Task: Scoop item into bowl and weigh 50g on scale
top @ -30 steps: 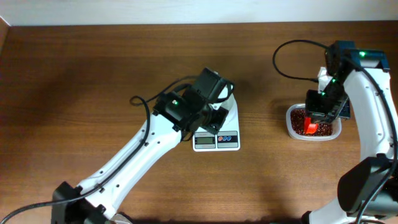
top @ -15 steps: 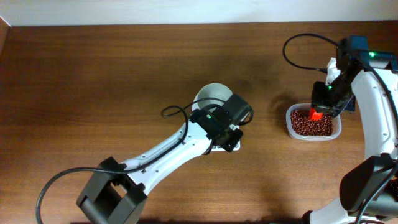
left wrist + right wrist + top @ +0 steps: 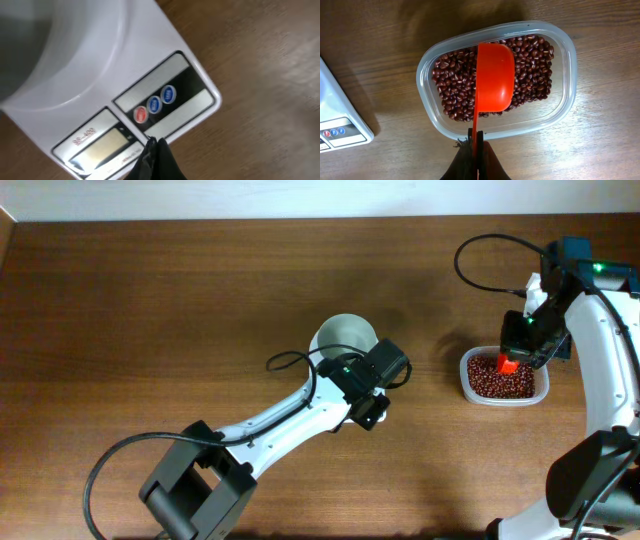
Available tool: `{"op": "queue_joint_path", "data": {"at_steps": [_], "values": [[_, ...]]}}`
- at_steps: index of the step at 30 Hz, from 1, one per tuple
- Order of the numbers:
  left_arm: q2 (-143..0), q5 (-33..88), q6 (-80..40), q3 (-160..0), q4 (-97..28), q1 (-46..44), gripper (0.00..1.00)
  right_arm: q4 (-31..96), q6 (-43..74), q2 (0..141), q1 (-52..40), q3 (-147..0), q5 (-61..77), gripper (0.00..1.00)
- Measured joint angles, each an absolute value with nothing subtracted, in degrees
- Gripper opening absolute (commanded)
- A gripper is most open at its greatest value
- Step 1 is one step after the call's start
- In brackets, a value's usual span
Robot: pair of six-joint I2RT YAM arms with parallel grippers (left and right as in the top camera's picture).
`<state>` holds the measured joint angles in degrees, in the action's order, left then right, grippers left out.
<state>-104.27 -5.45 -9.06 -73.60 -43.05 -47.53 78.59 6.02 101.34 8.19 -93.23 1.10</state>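
Observation:
The white bowl (image 3: 345, 337) stands on the white scale (image 3: 165, 55), and its inside shows no beans. My left gripper (image 3: 155, 142) is shut on nothing, its tips just over the scale's front edge, next to the grey display (image 3: 102, 147) and the round buttons (image 3: 154, 104). In the overhead view the left gripper (image 3: 368, 416) and arm hide most of the scale. My right gripper (image 3: 476, 135) is shut on the handle of a red scoop (image 3: 495, 75). The scoop hangs over the dark reddish-brown beans (image 3: 455, 87) in a clear tub (image 3: 560, 115). No beans show on the scoop's visible face.
The tub (image 3: 467, 386) sits at the right of the brown wooden table (image 3: 150, 310), apart from the scale (image 3: 340, 125). A black cable (image 3: 290, 362) loops off the left arm beside the bowl. The right arm (image 3: 600, 330) rises along the right edge.
The left arm has swung off the bowl, so the bowl now shows, and its gripper has come over the scale's front. The right gripper has shifted the scoop from the tub's middle toward its far side.

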Motion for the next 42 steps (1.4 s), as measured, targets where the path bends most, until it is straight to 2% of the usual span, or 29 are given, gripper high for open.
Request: {"op": "queue_joint_path", "data": {"at_steps": [7, 17, 28, 42], "values": [[-104.27, -9.80, -9.85, -73.71, -38.28, -47.57, 0.00, 78.81, 6.00, 101.32, 8.19, -93.23, 1.10, 0.04], [-104.27, -13.21, -22.17, -71.66, -37.43, -47.68, 0.00, 78.78, 6.02, 101.34, 8.19, -93.23, 1.10, 0.04], [-104.27, -13.98, -23.00, -66.37, -29.80, -47.68, 0.00, 78.76, 6.02, 101.34, 8.19, -93.23, 1.10, 0.04], [-105.08, -12.19, -20.36, -66.22, -30.50, -47.68, 0.00, 78.78, 6.02, 101.34, 8.19, -93.23, 1.10, 0.04]]}}
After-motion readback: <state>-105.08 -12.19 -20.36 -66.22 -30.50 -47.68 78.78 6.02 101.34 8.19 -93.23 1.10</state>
